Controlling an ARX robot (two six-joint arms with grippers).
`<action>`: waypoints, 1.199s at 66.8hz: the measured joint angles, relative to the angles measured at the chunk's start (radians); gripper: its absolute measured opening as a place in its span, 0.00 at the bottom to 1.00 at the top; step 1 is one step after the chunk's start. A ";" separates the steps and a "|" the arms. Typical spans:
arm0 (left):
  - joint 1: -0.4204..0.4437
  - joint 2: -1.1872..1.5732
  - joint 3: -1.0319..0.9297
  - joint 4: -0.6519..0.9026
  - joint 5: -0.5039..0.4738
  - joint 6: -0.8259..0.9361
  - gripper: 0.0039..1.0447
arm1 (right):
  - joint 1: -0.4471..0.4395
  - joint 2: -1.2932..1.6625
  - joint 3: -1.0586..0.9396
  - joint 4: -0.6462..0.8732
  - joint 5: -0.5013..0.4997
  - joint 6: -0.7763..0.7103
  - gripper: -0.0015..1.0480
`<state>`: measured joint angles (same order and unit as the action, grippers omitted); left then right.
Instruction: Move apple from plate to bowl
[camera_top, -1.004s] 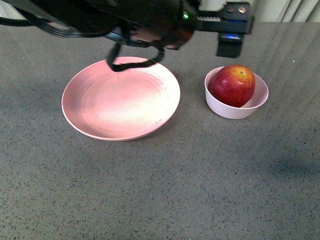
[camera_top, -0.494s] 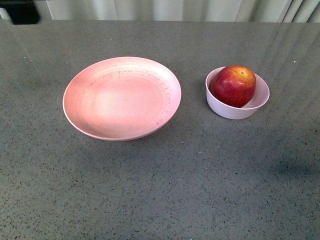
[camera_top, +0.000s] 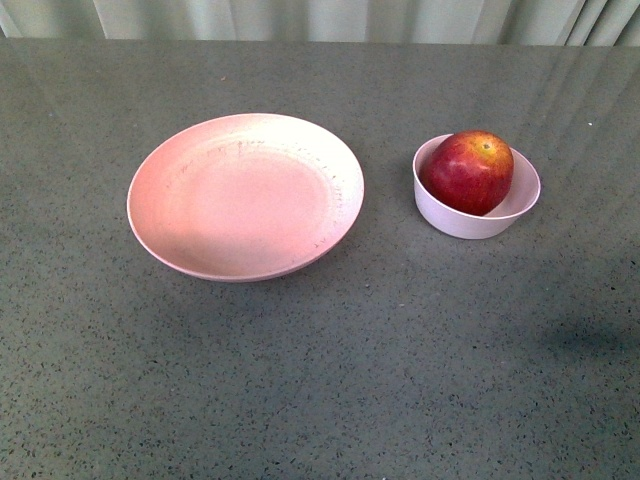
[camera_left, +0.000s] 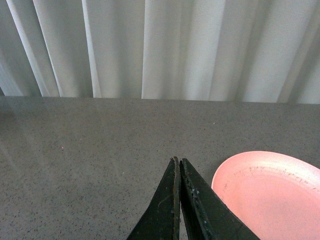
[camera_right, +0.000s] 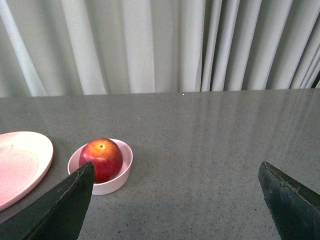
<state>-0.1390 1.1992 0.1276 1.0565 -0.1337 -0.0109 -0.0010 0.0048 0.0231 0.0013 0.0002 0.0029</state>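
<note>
From my seat the job looks finished: nearest me in the front view is bare grey table (camera_top: 320, 400), then the plate (camera_top: 160, 200) with nothing on it, and just to its right, apart from it by a strip of table, the bowl (camera_top: 478, 222) with the apple (camera_top: 470, 172) sitting in it, stem dimple up and tipped slightly toward the bowl's far side. The apple fills most of the bowl and rises well above the rim, so I judge it seated but not deeply. Neither arm shows in the front view. In the left wrist view the left gripper (camera_left: 179, 161) has its fingers pressed together with nothing between them, poised above the table beside the plate's rim (camera_left: 235, 167). In the right wrist view the right gripper (camera_right: 176, 170) is spread wide and empty — its two fingertips frame the scene, with the bowl (camera_right: 112, 184) and apple (camera_right: 101, 159) beyond the nearer tip and the plate's edge (camera_right: 30, 160) beside them. Past everything hangs a pale curtain (camera_top: 300, 18). What remains, I think, is only to park cleanly: I would keep both arms high and away from the bowl, since a nudge to that light bowl could roll the apple out, and confirm it rests steady before calling it.
</note>
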 joint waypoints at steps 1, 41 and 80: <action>0.002 -0.008 -0.003 -0.005 0.003 0.000 0.01 | 0.000 0.000 0.000 0.000 0.000 0.000 0.91; 0.136 -0.550 -0.112 -0.428 0.134 0.001 0.01 | 0.000 0.000 0.000 0.000 0.000 0.000 0.91; 0.136 -0.900 -0.113 -0.757 0.134 0.001 0.01 | 0.000 0.000 0.000 0.000 0.000 0.000 0.91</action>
<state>-0.0032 0.2989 0.0147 0.2993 0.0002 -0.0097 -0.0010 0.0048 0.0231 0.0013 0.0002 0.0029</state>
